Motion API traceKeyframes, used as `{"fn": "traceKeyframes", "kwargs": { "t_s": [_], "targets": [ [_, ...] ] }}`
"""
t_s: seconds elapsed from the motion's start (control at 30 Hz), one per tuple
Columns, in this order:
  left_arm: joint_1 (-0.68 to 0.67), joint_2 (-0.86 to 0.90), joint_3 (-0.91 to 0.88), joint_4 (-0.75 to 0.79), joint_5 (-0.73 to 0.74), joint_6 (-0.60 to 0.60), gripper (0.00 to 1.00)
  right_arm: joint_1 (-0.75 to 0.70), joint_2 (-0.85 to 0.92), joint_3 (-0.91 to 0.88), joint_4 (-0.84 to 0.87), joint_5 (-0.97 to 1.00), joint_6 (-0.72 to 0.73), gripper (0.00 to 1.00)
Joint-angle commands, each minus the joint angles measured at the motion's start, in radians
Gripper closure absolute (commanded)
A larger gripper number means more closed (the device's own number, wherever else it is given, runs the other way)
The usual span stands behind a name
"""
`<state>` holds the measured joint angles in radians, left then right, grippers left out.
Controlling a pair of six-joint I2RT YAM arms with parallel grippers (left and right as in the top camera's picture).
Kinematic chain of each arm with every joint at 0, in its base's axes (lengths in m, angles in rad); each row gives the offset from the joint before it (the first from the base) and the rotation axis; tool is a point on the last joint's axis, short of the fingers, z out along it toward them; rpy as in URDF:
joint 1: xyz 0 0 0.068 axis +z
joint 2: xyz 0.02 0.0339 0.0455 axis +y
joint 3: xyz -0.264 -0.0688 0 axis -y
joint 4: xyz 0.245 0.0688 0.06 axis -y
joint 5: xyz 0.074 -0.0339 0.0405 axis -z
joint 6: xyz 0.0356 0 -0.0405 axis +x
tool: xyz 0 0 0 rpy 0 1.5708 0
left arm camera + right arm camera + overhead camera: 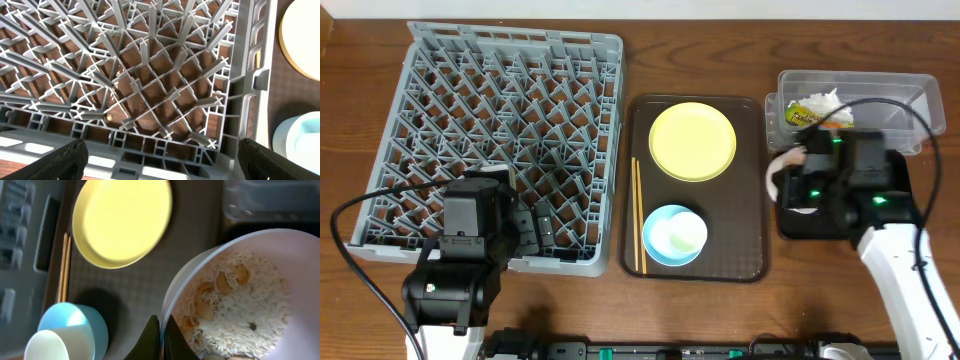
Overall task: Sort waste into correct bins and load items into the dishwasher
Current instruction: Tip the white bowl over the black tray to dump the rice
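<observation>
My right gripper (807, 186) (162, 336) is shut on the rim of the white bowl (783, 172) (235, 255), which holds beige food crumbs (240, 300) and hangs tilted at the left edge of the black tray (800, 226). The clear tub (860, 78) behind holds the green-and-orange wrapper (808, 118) and the white tissue (822, 100). The yellow plate (692, 140) (122, 222), chopsticks (637, 215) (63, 265) and light-blue bowl (660, 248) (85, 322) with the white cup (682, 233) (50, 345) in it lie on the brown tray. My left gripper (535, 232) (160, 160) is open over the grey dish rack's (500, 130) (150, 90) front right corner.
The dark-brown serving tray (750, 200) lies between the rack and the bins. Cables run from both arms across the table's front corners. The plate (305, 35) and the blue bowl (300, 145) show at the right edge of the left wrist view.
</observation>
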<state>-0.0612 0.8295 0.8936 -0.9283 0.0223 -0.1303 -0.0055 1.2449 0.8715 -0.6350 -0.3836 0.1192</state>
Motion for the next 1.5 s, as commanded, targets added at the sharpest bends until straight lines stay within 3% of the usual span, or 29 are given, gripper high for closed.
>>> {"fn": "traceKeyframes", "kwargs": {
  "t_s": [0.0, 0.6, 1.03, 1.47],
  "targets": [
    [-0.003, -0.001, 0.020, -0.002, -0.008, -0.002, 0.04, -0.117, 0.043, 0.015, -0.016, -0.170, 0.015, 0.99],
    [-0.003, -0.001, 0.020, -0.003, -0.008, -0.002, 0.04, -0.487, 0.334, 0.015, 0.045, -0.655, -0.022, 0.99],
    [-0.003, -0.001, 0.020, -0.003, -0.008, -0.002, 0.04, -0.693, 0.475, 0.015, 0.182, -1.065, 0.073, 0.99],
    [-0.003, -0.001, 0.020, -0.003, -0.008, -0.002, 0.04, -0.906, 0.500, 0.015, 0.238, -1.175, 0.121, 0.99]
  ]
}}
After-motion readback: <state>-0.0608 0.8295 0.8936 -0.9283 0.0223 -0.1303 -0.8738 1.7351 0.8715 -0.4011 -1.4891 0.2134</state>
